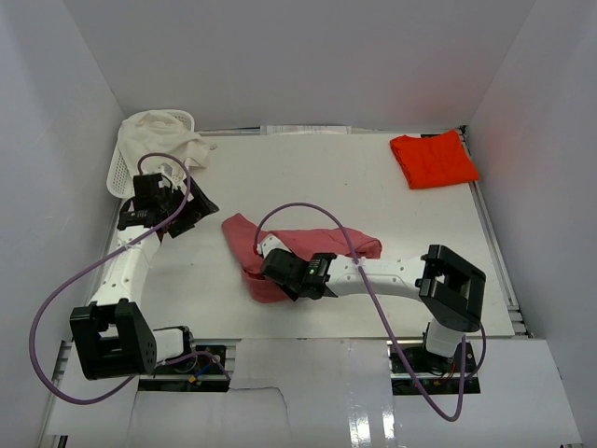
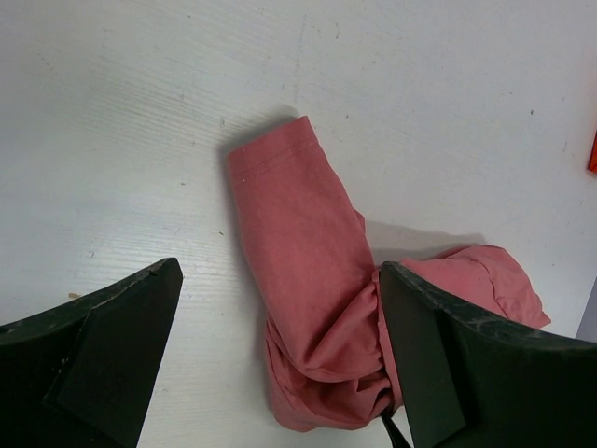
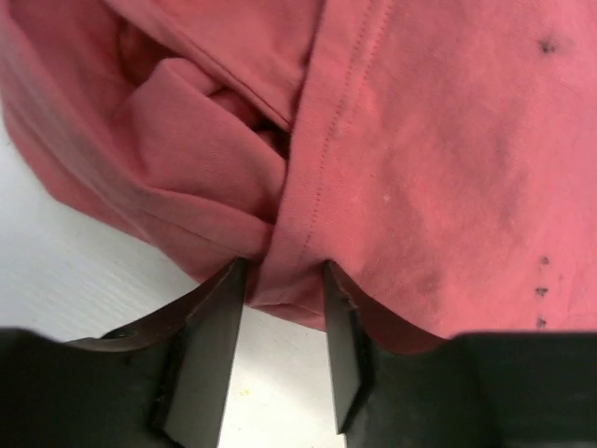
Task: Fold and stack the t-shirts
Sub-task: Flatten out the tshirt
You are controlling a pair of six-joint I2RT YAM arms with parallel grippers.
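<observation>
The fingers of the right gripper are closing on a bunched fold at the edge of the rose-red t-shirt; cloth fills the gap between them. The shirt lies crumpled in the middle of the table, towards the near edge. One sleeve-like strip reaches left and far, and a wider lobe stretches right. The right arm comes in low from the right, along the near side of the shirt. Its purple cable arcs over the cloth.

The left gripper hangs to the left of the shirt, apart from it. Its fingers are spread wide and hold nothing. In the left wrist view the shirt's strip shows between them, lower down on the table.

The orange-red t-shirt lies at the far right corner of the table as a flat folded packet. It is well apart from the rose-red one and from both grippers.

At the far left corner stands a white lattice basket, just beyond the left gripper. It holds a cream cloth, heaped up and spilling over the basket's right rim onto the table.

White walls close in the table on the left, right and far sides.
</observation>
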